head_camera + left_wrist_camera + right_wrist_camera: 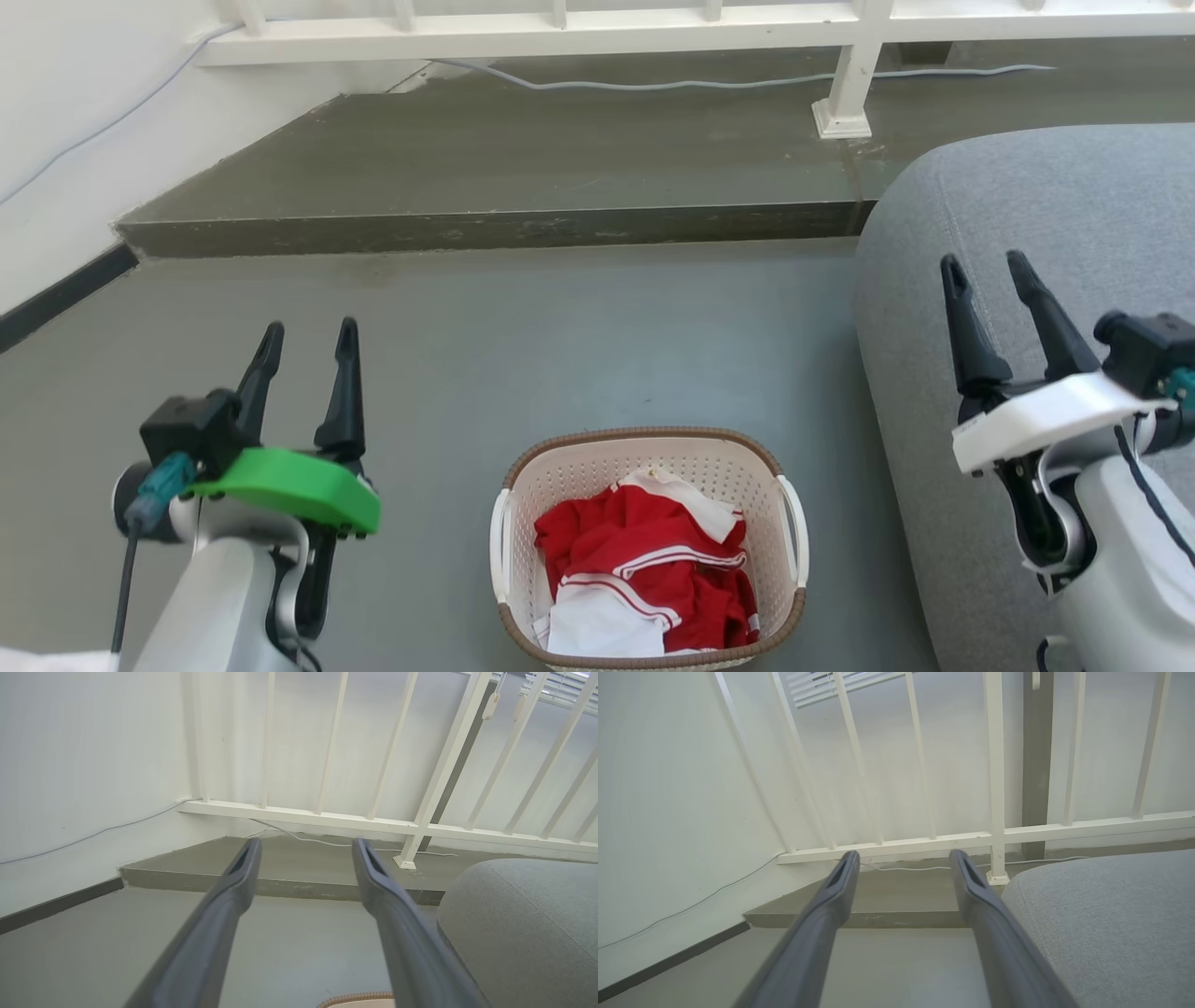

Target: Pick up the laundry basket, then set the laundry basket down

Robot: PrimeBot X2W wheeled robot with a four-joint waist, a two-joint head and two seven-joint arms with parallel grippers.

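The laundry basket (579, 467), cream-white with a brown woven-look rim and white side handles, stands on the grey floor at the bottom centre of the head view, holding red and white clothes (644, 569). A sliver of the laundry basket rim (357, 996) peeks in at the bottom of the left wrist view. My left gripper (308, 341) hovers open to the basket's left, fingers apart and empty. My right gripper (988, 271) stands open to the basket's right, over the grey cushion, holding nothing. Both wrist views look along open fingers, the left gripper (306, 847) and the right gripper (903, 858), toward the railing.
A grey upholstered seat (1046, 215) fills the right side, close to the basket. A raised concrete step (485, 229) crosses the back, with a white railing (653, 28), its post (845, 103) and a cable (653, 84). A white wall (65, 112) with dark skirting runs along the left.
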